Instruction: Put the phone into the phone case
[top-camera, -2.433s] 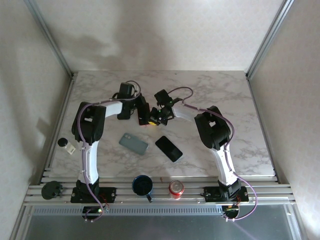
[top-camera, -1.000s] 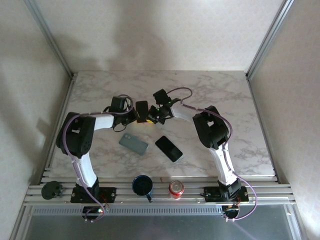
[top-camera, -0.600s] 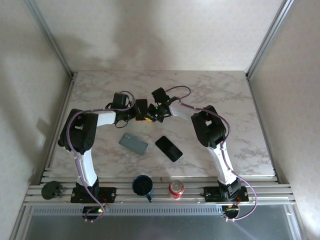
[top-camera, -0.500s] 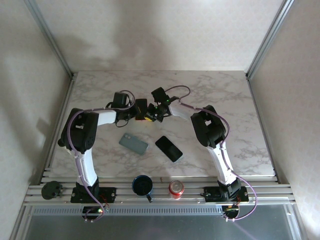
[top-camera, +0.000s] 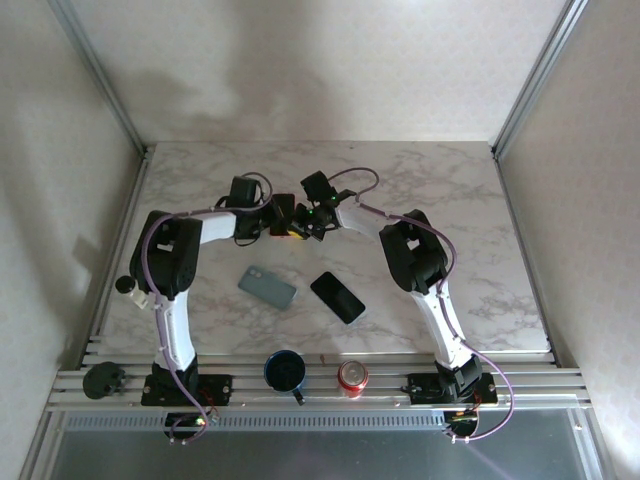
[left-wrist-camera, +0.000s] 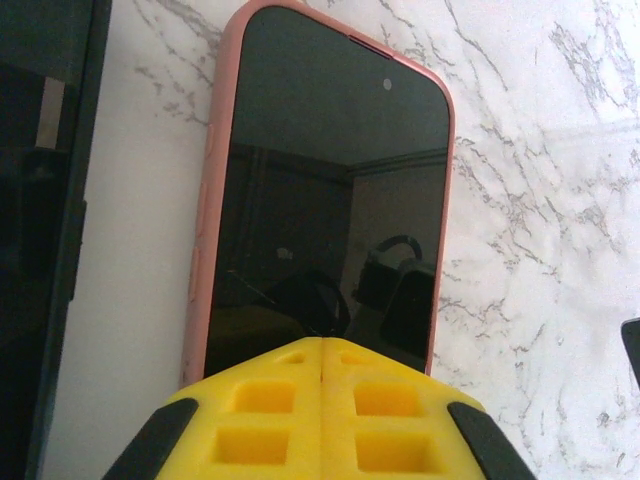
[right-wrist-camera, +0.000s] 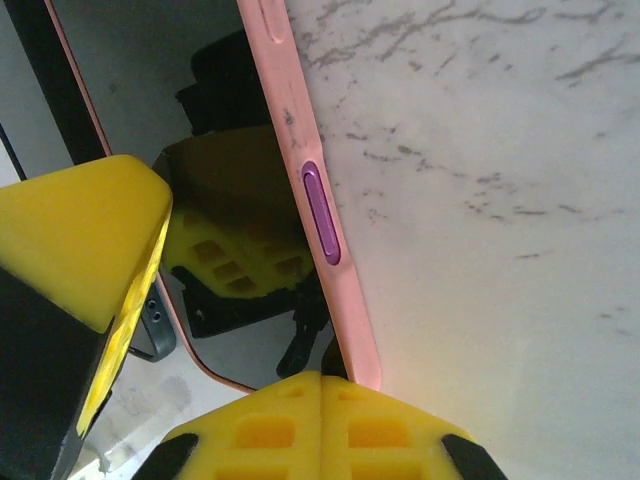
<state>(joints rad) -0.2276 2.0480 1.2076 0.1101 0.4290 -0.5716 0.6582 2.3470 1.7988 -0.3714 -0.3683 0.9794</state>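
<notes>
A phone with a dark screen (left-wrist-camera: 330, 190) lies face up in a pink case (left-wrist-camera: 205, 200) on the marble table. My left gripper (left-wrist-camera: 322, 342) is shut, its yellow tips together over the phone's near end. My right gripper (right-wrist-camera: 320, 376) is also shut, tips against the pink case's side rim (right-wrist-camera: 300, 150) below the purple button (right-wrist-camera: 322, 215). The left gripper's yellow finger (right-wrist-camera: 80, 230) is beside it. From above, both grippers (top-camera: 283, 215) (top-camera: 305, 226) meet at mid-table and the phone shows between them.
A grey-blue case (top-camera: 267, 288) and a black phone (top-camera: 337, 297) lie on the table nearer the bases. A dark blue mug (top-camera: 285, 371) and a red can (top-camera: 352, 376) stand at the front rail. A small bottle (top-camera: 128, 286) is at the left edge.
Both grippers have crept slightly farther from the bases, staying together over the pink-cased phone. The left arm's elbow has swung about. The grey-blue case and black phone have not moved.
</notes>
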